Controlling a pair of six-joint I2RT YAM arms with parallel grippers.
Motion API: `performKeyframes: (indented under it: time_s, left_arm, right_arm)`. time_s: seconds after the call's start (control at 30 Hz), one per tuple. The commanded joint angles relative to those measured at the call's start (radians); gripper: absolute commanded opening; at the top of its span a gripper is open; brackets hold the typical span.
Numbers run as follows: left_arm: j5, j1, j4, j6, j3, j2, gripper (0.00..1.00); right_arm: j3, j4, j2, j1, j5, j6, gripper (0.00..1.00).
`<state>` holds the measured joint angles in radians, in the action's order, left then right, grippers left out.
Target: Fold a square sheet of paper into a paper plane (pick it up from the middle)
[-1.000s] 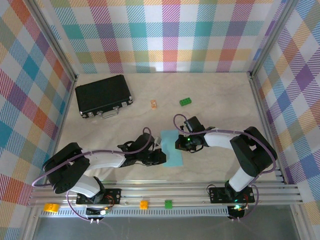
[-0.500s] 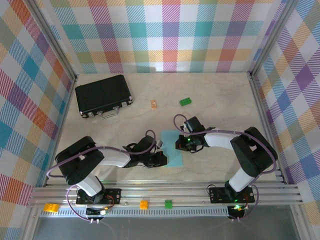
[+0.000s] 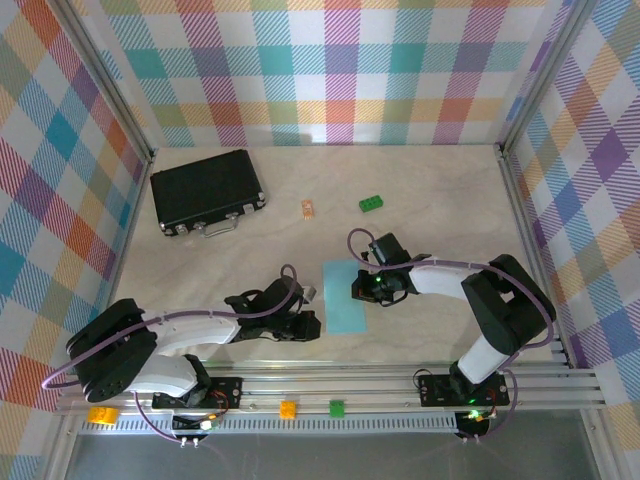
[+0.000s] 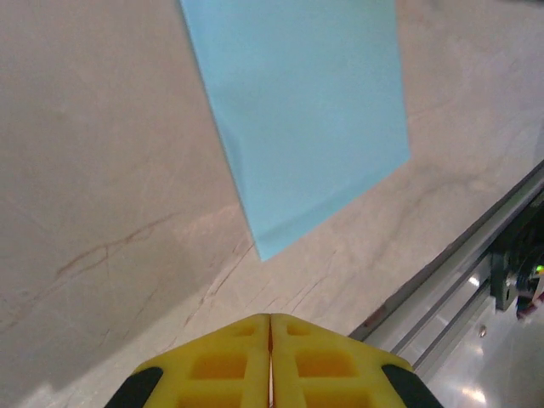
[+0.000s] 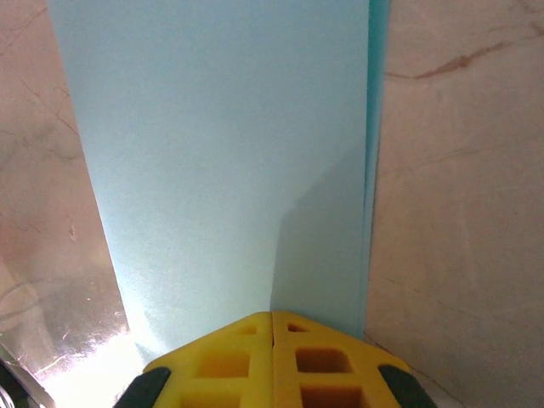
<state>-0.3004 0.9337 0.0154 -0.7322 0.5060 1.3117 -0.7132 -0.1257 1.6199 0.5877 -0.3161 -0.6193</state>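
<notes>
At the bottom edge of the top view, a metal rail (image 3: 380, 385) carries a yellow brick (image 3: 100, 414), an orange brick (image 3: 288, 408) and a green brick on the rail (image 3: 338, 407). Just above it, the left pincer (image 3: 312, 325) lies low over the desk (image 3: 440, 200), its yellow pads pressed together with nothing between them; in the left wrist view this pincer (image 4: 270, 340) sits apart from the near corner of the sheet of paper (image 4: 297, 110), with bare desk between. The sheet of paper (image 3: 345, 297) lies flat as an upright light blue rectangle at lower centre, with open desk around it. The right pincer (image 3: 357, 288) rests at its right edge, pads likewise closed; in the right wrist view this pincer (image 5: 272, 340) sits over the paper's near edge, and a darker strip along the right side shows a second layer. Farther up lie a green brick (image 3: 372, 203), a small orange piece (image 3: 308, 208) and, at upper left, a black case (image 3: 207, 190), all well apart from the paper.
</notes>
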Motion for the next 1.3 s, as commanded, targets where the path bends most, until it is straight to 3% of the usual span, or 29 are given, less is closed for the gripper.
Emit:
performKeyframes:
  time_s: [0.0, 0.27, 0.43, 0.6, 0.67, 0.73, 0.8, 0.97, 1.27]
  left_arm:
    - [0.093, -0.005, 0.046, -0.009, 0.036, -0.028, 0.08]
    - [0.021, -0.132, -0.039, -0.053, 0.098, 0.004, 0.09]
    - [-0.019, -0.203, -0.074, -0.052, 0.157, 0.067, 0.11]
    - [-0.095, -0.245, -0.084, -0.021, 0.286, 0.222, 0.12]
    - [-0.120, -0.255, -0.085, -0.013, 0.350, 0.293, 0.13]
    - [-0.134, -0.264, -0.079, -0.006, 0.401, 0.361, 0.13]
    - [-0.132, -0.273, -0.073, 0.003, 0.439, 0.412, 0.14]
    - [-0.151, -0.303, -0.041, 0.034, 0.528, 0.516, 0.15]
    - [-0.188, -0.350, -0.050, 0.060, 0.572, 0.604, 0.17]
  right_arm:
    - [0.035, -0.098, 0.012, -0.006, 0.012, 0.020, 0.00]
    - [-0.029, -0.070, -0.133, -0.002, -0.061, 0.035, 0.14]
    - [0.000, -0.143, -0.304, -0.002, 0.078, 0.009, 0.22]
    - [0.117, -0.151, -0.487, -0.002, 0.225, -0.038, 0.30]
    - [0.173, -0.148, -0.555, -0.003, 0.256, -0.095, 0.39]
    - [0.212, -0.141, -0.610, -0.008, 0.198, -0.103, 0.48]
    - [0.251, -0.098, -0.651, -0.009, 0.113, -0.102, 0.50]
    - [0.295, -0.105, -0.666, -0.009, 0.011, -0.188, 0.51]
    - [0.304, -0.051, -0.534, -0.007, -0.165, -0.287, 0.48]
